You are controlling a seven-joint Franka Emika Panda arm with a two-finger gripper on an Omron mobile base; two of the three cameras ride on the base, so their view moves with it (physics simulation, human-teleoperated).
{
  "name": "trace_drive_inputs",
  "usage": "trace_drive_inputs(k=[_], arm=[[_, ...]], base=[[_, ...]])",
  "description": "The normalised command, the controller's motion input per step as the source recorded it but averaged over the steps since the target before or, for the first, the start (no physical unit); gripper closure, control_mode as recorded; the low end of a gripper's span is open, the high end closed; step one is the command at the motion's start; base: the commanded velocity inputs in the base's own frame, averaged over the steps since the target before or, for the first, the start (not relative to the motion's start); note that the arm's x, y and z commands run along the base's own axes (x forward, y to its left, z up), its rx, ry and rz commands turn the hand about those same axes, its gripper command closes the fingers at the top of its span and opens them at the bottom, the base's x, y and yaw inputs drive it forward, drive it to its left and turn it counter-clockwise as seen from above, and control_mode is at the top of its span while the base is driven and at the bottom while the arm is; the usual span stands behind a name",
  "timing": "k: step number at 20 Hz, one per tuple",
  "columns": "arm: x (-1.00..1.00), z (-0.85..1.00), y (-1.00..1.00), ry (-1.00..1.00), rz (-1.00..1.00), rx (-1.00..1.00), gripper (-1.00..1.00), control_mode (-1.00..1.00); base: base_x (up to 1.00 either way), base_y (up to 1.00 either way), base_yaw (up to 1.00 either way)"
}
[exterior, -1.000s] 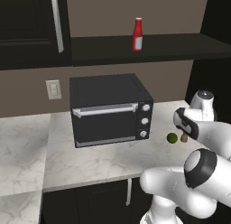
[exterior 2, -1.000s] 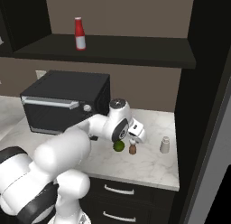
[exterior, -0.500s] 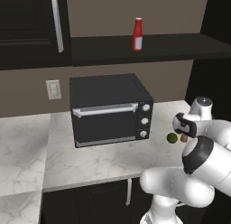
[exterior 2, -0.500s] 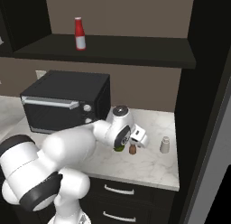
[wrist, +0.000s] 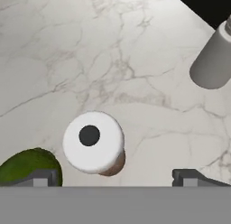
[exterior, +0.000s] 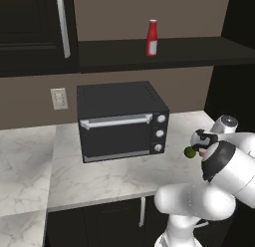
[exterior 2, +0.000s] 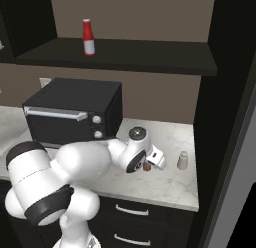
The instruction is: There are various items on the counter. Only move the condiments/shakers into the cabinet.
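On the marble counter (wrist: 135,47) the spread gripper (wrist: 115,177) hovers above the brown shaker (wrist: 94,142), straddling it to grasp for the cabinet (exterior 2: 130,54).

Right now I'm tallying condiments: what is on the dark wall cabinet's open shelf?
On the dark wall cabinet's open shelf stands one red squeeze bottle with white label, upright. The shelf's far right end is hidden by the dark side panel.

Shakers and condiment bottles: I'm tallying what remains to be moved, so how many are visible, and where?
3. Red squeeze bottle stands on the cabinet shelf; brown shaker and white shaker stand on the counter.
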Motion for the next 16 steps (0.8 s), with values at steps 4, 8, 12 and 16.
trace_drive_inputs(k=[4, 8, 12, 16], arm=[[0.13, -0.13, 0.00, -0.11, 0.00, 0.01, -1.00, -1.00], [0.28, -0.08, 0.00, -0.10, 0.00, 0.00, -1.00, -1.00], [0.33, -0.08, 0.00, -0.06, 0.00, 0.00, 1.00, -1.00], [0.03, -0.01, 0.00, 0.00, 0.00, 0.00, 1.00, -1.00]], base=[[0.00, 0.00, 0.00], [0.00, 0.00, 0.00], [0.00, 0.00, 0.00], [0.00, 0.00, 0.00]])
